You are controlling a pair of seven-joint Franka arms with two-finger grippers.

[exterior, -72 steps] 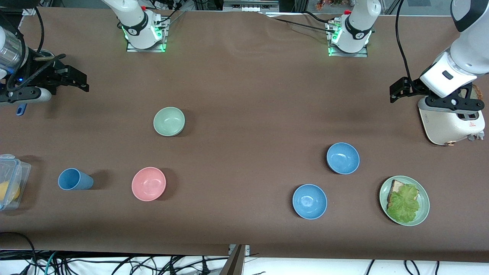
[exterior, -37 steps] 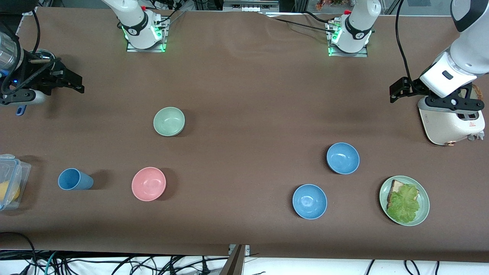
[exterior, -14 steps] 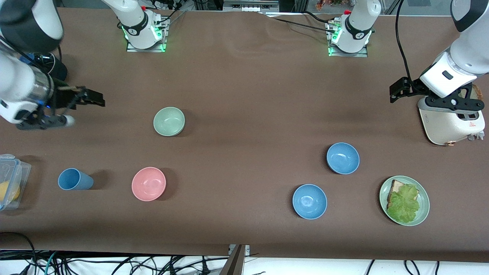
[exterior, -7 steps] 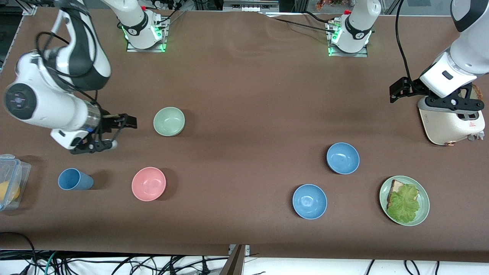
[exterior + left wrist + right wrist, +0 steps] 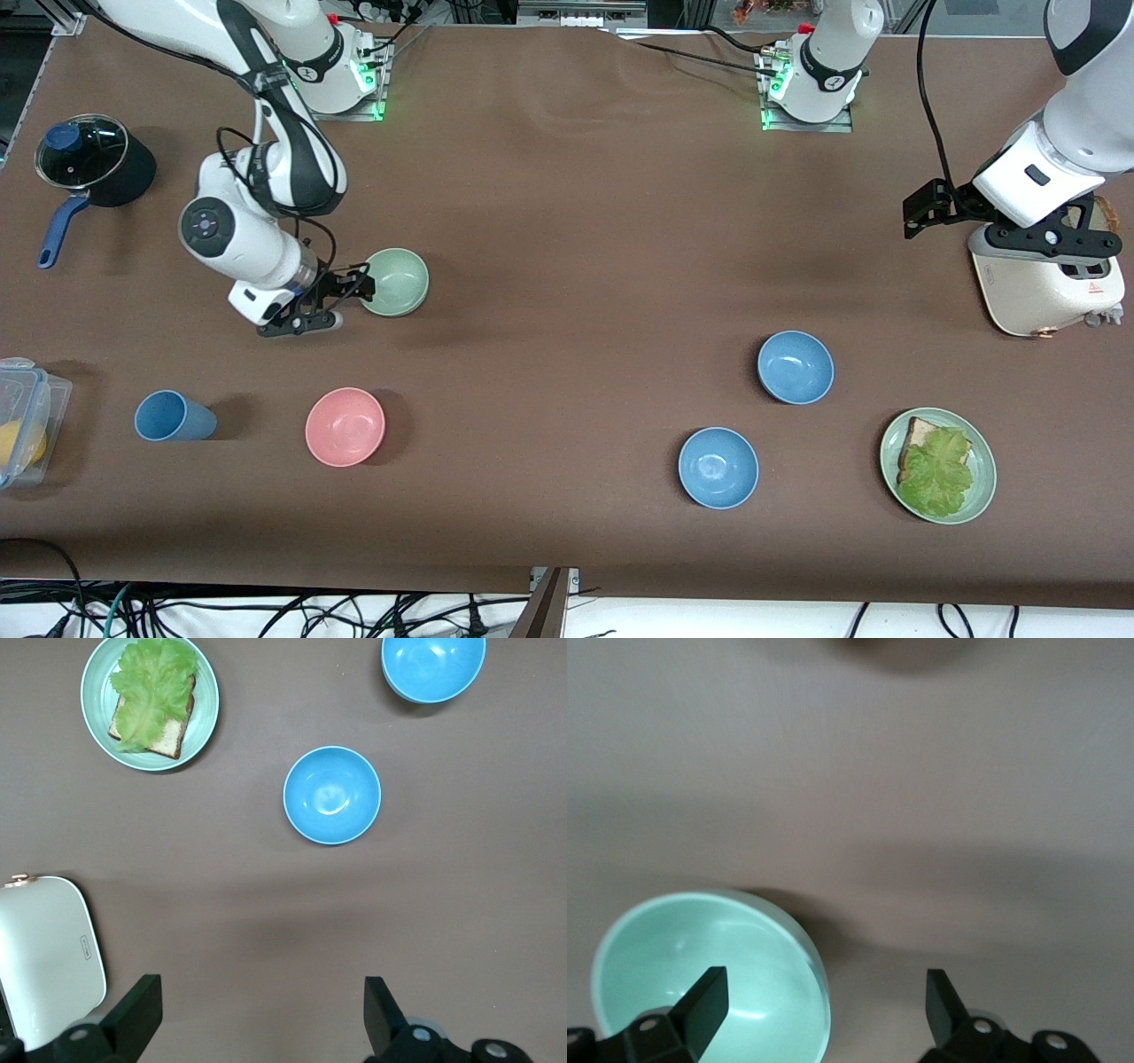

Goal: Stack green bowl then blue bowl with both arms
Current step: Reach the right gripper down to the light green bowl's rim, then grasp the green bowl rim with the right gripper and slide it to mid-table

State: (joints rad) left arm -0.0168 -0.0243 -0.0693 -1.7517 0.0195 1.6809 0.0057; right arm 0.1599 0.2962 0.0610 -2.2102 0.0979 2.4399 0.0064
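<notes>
- Front view: bright, even overhead light — soft shadows fall beside each bowl on the brown table [image 5: 567, 221].
- Left wrist view: sharp, evenly lit.
- Right wrist view: washed out and motion-blurred — the green bowl [image 5: 709, 974] looks soft-edged, with faint glare inside.

1. green bowl [image 5: 396, 281]: small, pale sage, upright and empty, in the upper left-centre of the frame.
2. blue bowl [image 5: 796, 367]: dull steel blue, upright and empty, right of centre.
</notes>
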